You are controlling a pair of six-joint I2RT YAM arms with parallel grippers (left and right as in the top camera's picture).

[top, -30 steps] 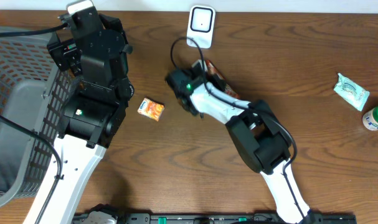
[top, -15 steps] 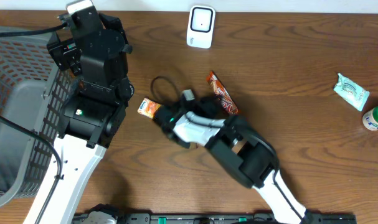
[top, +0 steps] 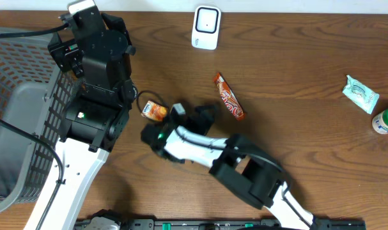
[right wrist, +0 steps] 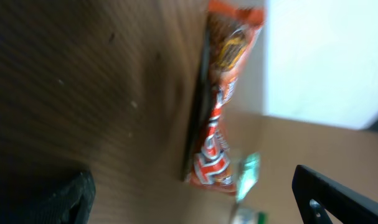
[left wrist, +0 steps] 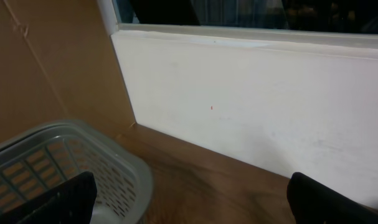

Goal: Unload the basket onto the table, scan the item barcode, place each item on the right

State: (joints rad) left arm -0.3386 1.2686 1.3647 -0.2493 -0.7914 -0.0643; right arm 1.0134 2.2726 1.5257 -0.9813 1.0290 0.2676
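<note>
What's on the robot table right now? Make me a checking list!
Surface: brown wooden table, no spills seen.
Job's things: white scanner near the table edge; orange snack bar lying free.
Clutter: small orange packet, green-white packet, green-capped bottle, grey basket.
Grippers: left gripper open, empty; right gripper open, empty, facing the bar.
Cables: black cable over the basket.
Surroundings: white wall.

orange snack wrapper (right wrist: 217,118) lying on wooden table (right wrist: 83,81) | pincer (right wrist: 192,196) spread wide, empty
</note>
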